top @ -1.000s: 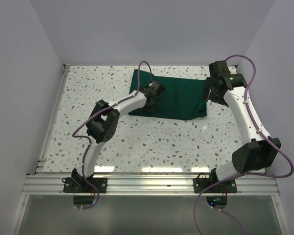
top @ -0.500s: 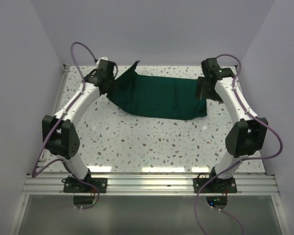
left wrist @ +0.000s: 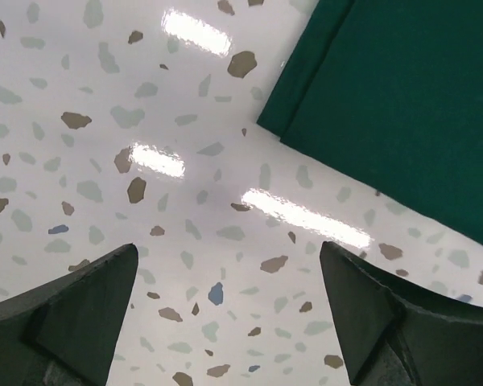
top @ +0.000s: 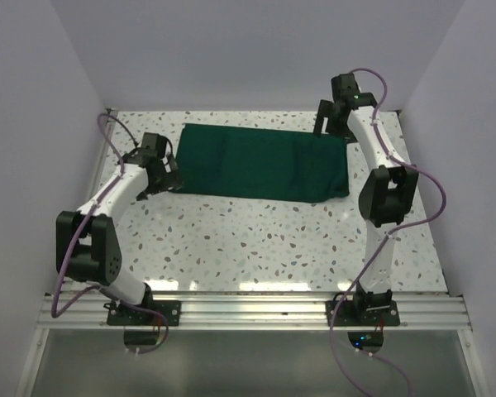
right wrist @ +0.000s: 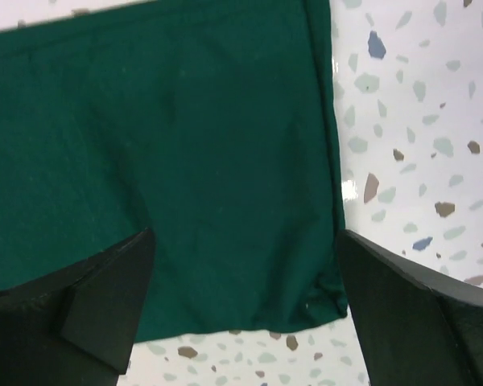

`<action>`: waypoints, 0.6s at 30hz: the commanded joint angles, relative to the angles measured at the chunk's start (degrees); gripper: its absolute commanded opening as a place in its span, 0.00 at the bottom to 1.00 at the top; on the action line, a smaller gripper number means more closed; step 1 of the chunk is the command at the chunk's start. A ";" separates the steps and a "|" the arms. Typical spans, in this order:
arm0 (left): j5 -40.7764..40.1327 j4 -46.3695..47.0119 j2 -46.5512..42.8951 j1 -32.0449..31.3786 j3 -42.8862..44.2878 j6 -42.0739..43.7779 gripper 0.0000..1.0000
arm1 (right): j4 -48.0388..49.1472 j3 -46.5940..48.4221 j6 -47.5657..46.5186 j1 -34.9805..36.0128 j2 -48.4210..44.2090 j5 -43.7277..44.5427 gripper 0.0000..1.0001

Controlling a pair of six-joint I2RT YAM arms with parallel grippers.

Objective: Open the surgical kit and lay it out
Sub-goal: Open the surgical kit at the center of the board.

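1. A dark green cloth wrap (top: 260, 161) lies spread out as a wide, flat rectangle on the far half of a white speckled table (top: 256, 240).
2. The left gripper (top: 159, 182) hovers just beside the cloth's left edge, over bare table, its fingers wide apart and holding nothing.
3. The right gripper (top: 331, 126) hangs over the cloth's far right corner, fingers likewise wide apart and empty.
4. Pale walls (top: 231, 50) enclose the table on three sides.
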 commanded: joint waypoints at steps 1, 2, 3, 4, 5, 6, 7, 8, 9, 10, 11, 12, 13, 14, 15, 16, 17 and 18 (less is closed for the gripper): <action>1.89 -0.37 -8.17 -0.18 0.36 0.46 1.00 | 0.67 8.75 -0.41 -2.99 6.28 -0.36 0.99; 1.71 -1.77 -9.83 -0.18 0.36 0.72 1.00 | 0.05 13.04 0.37 -3.44 8.39 -0.27 0.99; 1.71 -2.48 -10.55 -0.18 0.19 1.25 0.99 | -0.48 14.82 0.73 -4.57 11.54 -1.22 0.99; 1.62 -3.01 -11.51 -0.18 0.01 1.34 0.99 | -0.74 16.40 0.65 -5.02 13.23 -1.58 0.99; 1.79 -4.14 -13.17 -0.18 -0.16 1.43 0.99 | -0.48 18.68 0.56 -5.37 14.46 -2.02 0.98; 1.97 -4.59 -14.06 -0.18 -0.51 1.69 0.99 | -0.05 19.40 0.30 -6.24 16.65 -2.72 0.97; 2.23 -5.03 -15.03 -0.18 -0.78 1.78 0.99 | 1.44 20.02 0.03 -6.60 17.54 -4.64 0.96; 2.84 -5.56 -16.78 -0.18 -1.04 1.87 0.99 | 2.23 21.33 0.03 -7.04 18.42 -6.23 0.95; 3.11 -5.82 -17.58 -0.18 -1.65 2.13 0.98 | 2.85 22.30 0.03 -7.91 19.65 -8.25 0.93; 3.38 -6.00 -18.37 -0.27 -2.09 2.22 0.98 | 4.42 23.00 0.20 -7.84 21.23 -9.83 0.92; 3.64 -6.00 -19.77 -0.27 -2.44 2.39 0.98 | 5.40 23.97 0.64 -7.92 21.85 -12.63 0.90; 3.73 -6.09 -20.39 -0.27 -3.32 2.74 0.98 | 6.54 24.07 0.82 -9.92 22.29 -13.62 0.89; 3.73 -6.09 -21.27 -0.27 -3.68 2.83 0.98 | 8.64 24.07 0.99 -10.12 22.64 -14.84 0.88; 3.82 -6.09 -21.54 -0.27 -4.29 3.01 0.98 | 9.27 24.41 1.08 -10.29 23.00 -16.86 0.88; 3.73 -6.09 -21.63 -0.27 -4.56 3.19 0.98 | 9.71 24.77 1.08 -10.47 23.26 -17.84 0.87; 3.56 -6.26 -21.80 -0.27 -4.82 3.10 0.98 | 10.67 25.29 1.52 -10.56 23.61 -18.98 0.86; 3.64 -6.35 -21.89 -0.27 -5.17 3.01 0.98 | 11.20 25.21 1.78 -10.65 23.70 -20.55 0.86; 3.82 -6.18 -21.89 -0.27 -5.87 2.75 0.98 | 12.08 25.21 2.05 -10.65 23.96 -21.01 0.85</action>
